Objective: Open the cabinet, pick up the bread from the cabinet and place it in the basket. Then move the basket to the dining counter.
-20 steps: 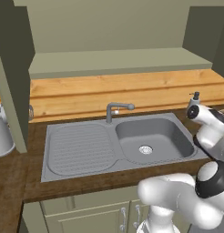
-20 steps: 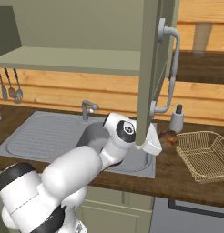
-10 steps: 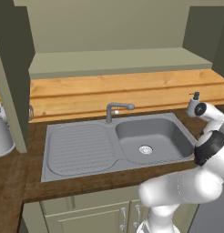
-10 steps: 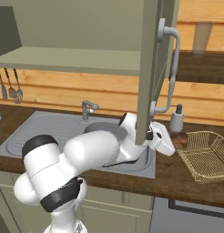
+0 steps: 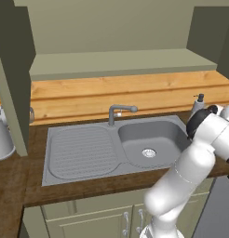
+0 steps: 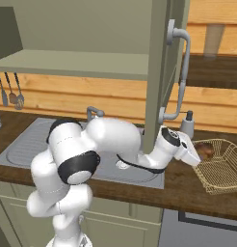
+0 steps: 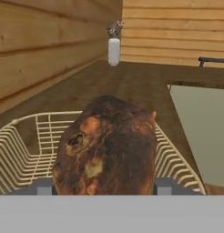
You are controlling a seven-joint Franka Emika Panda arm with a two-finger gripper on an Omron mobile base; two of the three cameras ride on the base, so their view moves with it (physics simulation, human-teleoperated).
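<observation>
Reaching farther right than 1 second ago, the arm now has its fingers (image 6: 196,157), partly hidden, clamped around the bread (image 7: 107,148) at the basket's (image 6: 221,179) left rim; no readable writing.

**What Things Were Made Of**

The bread (image 7: 107,145) looked rough and bumpy, dark brown with burnt spots and a dull crust. The basket (image 6: 219,166) was pale tan and made of thin wire rods with open gaps, like a grid. The worktop (image 6: 188,190) was dark wood with streaky grain. The wall (image 5: 125,95) behind was light wood planks, smooth and a bit shiny. The sink (image 5: 111,146) was grey metal, matt, with fine ridges on its draining side. The tap (image 5: 120,111) was grey metal too. The cabinet (image 6: 156,72) was painted flat green, not shiny, and its handle (image 6: 180,72) was smooth silver metal. The arm (image 6: 111,140) was smooth, glossy white plastic with black joints.
</observation>
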